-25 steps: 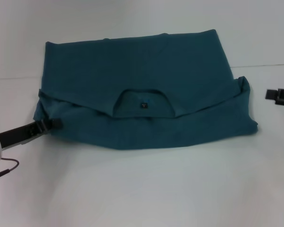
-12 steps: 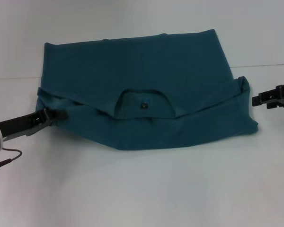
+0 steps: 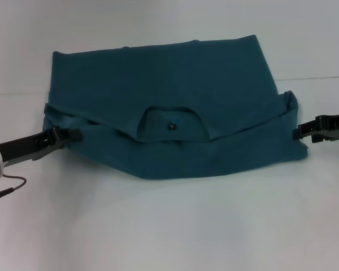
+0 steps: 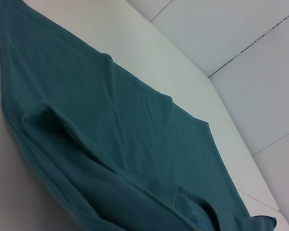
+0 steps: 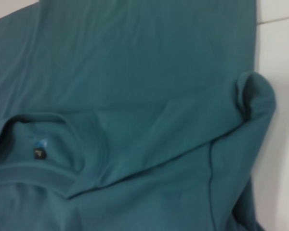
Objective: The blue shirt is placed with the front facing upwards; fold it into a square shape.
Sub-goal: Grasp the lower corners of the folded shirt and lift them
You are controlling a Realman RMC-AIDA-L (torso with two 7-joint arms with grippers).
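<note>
While the blue shirt (image 3: 169, 107) lies part-folded, the left (image 3: 73, 134) claw touches its left edge and the right claw is still above its right edge, grip state unclear

One shirt (image 3: 169, 107) on one table (image 3: 175, 226), folded over itself. One neck label (image 3: 171, 126) shows in the collar opening. Two grippers in sight: the left gripper (image 3: 73, 134) at the shirt's left edge, the right gripper (image 3: 298, 132) at its right edge. One thin cable (image 3: 5, 189) trails by the left arm.
</note>
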